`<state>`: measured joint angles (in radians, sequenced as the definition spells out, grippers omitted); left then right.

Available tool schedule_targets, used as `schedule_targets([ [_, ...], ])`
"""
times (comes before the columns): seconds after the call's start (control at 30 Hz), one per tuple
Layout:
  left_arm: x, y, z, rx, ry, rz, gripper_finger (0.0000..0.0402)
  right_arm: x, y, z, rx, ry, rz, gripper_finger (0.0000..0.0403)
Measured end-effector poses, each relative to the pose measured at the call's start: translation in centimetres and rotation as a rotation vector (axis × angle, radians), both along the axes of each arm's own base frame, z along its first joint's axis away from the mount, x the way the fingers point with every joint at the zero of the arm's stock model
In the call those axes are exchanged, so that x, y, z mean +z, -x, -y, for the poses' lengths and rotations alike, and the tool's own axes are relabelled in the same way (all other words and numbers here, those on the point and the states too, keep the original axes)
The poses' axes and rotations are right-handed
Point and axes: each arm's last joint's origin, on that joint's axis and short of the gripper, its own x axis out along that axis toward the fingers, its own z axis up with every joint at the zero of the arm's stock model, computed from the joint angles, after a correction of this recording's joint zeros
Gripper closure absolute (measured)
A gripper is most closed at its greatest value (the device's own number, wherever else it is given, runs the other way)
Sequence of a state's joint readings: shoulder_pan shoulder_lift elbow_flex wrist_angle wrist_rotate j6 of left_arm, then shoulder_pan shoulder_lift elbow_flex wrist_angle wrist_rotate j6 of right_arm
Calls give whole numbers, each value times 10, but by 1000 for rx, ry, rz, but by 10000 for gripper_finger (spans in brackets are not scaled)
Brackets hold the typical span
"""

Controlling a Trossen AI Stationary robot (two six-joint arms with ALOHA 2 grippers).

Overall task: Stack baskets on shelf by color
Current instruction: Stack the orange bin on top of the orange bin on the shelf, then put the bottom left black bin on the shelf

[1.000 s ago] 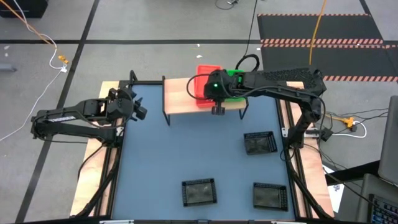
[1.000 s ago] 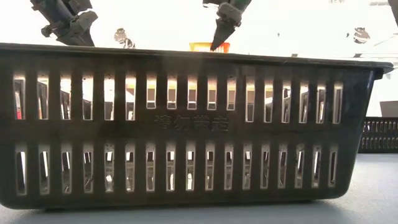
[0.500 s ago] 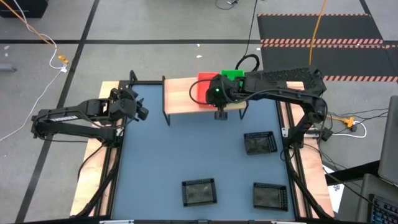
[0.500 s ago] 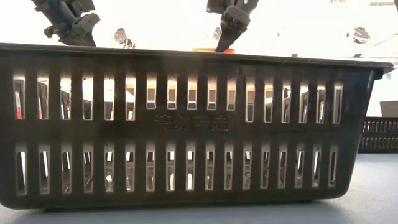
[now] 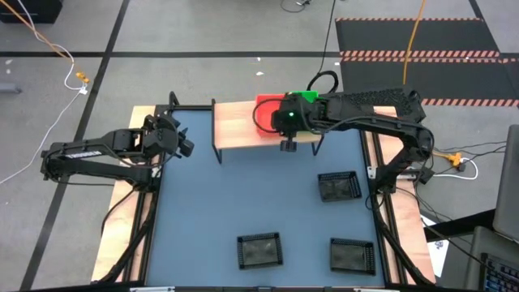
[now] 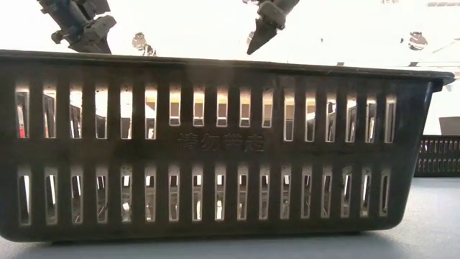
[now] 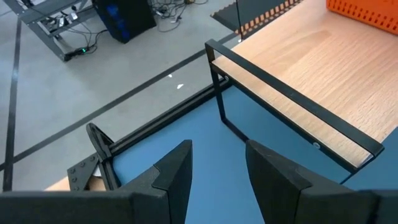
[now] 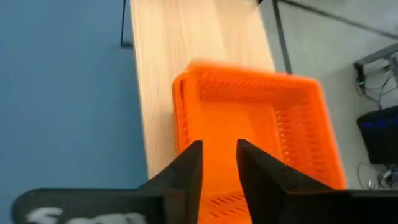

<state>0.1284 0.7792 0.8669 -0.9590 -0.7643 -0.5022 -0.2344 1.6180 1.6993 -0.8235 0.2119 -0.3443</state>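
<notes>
A red basket (image 5: 266, 113) sits flat on the wooden shelf (image 5: 235, 126), next to a green basket (image 5: 306, 97) that my right arm partly hides. My right gripper (image 8: 219, 163) is open. It hovers just above the red basket (image 8: 249, 118) and points down at its inside without touching it. In the low view it (image 6: 260, 34) hangs clear above everything. Three black baskets (image 5: 338, 186) (image 5: 259, 250) (image 5: 353, 255) lie on the blue tabletop. My left gripper (image 7: 217, 168) is open and waits over the table's far left part, facing the shelf (image 7: 298, 68).
One black basket (image 6: 215, 144) stands right in front of the low camera and blocks most of that view. Another (image 6: 438, 155) shows at its right. The left half of the shelf top is bare wood. Black frame rails (image 7: 99, 146) run along the table's left edge.
My right gripper dipped toward the shelf with the red basket beneath it, then rose again. The basket, skewed a second ago, now lies square on the shelf beside the green one. Its orange edge no longer shows under the fingers in the low view.
</notes>
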Motion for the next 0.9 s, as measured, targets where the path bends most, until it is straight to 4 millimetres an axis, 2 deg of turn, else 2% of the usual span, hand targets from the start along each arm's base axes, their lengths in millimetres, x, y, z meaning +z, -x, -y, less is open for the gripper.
schedule_targets([
  [0.2,0,0,0,0,0,0,250,27,19,-12,7,-3,107,270],
  [0.4,2,-2,0,-13,-13,11,250,25,15,-43,212,-192,137,269],
  [0.5,4,-4,-1,-36,-36,14,250,12,9,-67,364,-234,135,272],
  [0.67,10,-11,0,-131,-71,24,250,-24,4,-106,565,-271,74,272],
  [0.9,6,-27,-1,-214,-39,12,250,-78,9,-151,856,-143,7,273],
])
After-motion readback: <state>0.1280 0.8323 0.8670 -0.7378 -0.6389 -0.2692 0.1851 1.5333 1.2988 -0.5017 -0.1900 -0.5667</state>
